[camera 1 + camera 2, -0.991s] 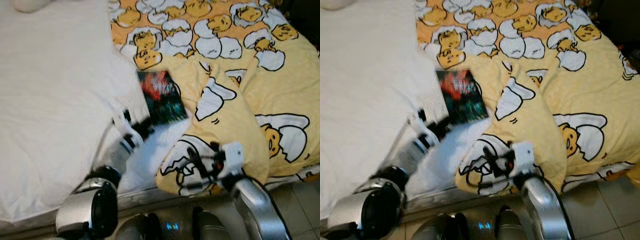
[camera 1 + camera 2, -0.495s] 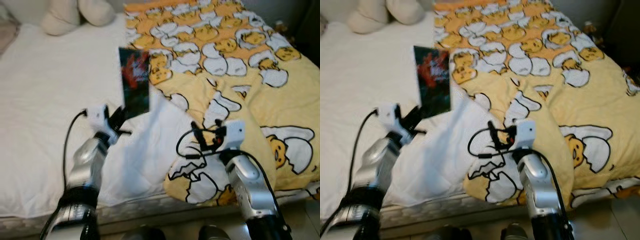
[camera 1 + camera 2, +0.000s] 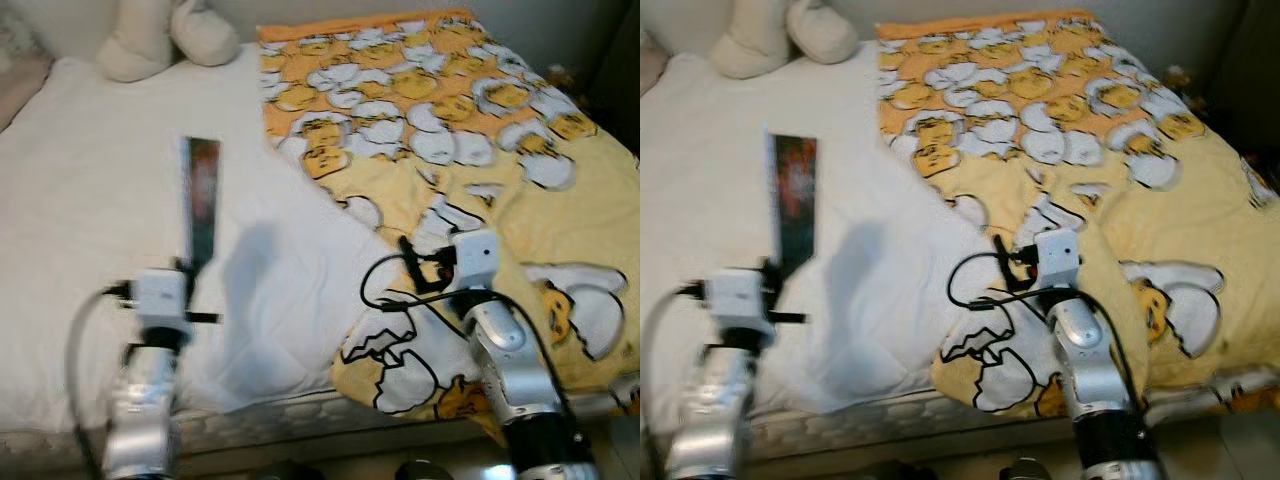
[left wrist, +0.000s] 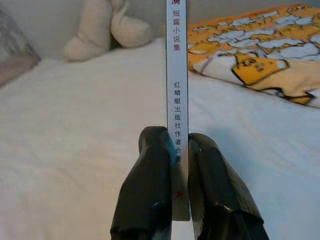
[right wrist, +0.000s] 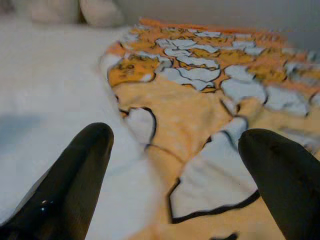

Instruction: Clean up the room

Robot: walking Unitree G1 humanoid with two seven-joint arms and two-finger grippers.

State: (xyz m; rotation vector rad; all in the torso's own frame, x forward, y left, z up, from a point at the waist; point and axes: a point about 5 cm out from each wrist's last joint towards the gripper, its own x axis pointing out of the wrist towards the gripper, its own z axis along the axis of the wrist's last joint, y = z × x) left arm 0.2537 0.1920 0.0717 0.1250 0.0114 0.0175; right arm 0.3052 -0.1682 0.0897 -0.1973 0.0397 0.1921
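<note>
I can read print on one thing: the white spine of the book [image 4: 177, 95] that my left gripper [image 4: 174, 150] pinches between its fingers, seen in the left wrist view. The characters run down the spine toward 6 o'clock. Nearest 12 o'clock is a red one, cut off by the frame edge, then 短篇小说集 in dark print. Lower down, in smaller print, I make out 红蜻蜓出版社作者合著, the last characters partly tucked between the fingers and less certain.

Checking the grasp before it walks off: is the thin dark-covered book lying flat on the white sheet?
No, the left gripper holds the thin dark-covered book upright by its white spine, above the white sheet.
</note>
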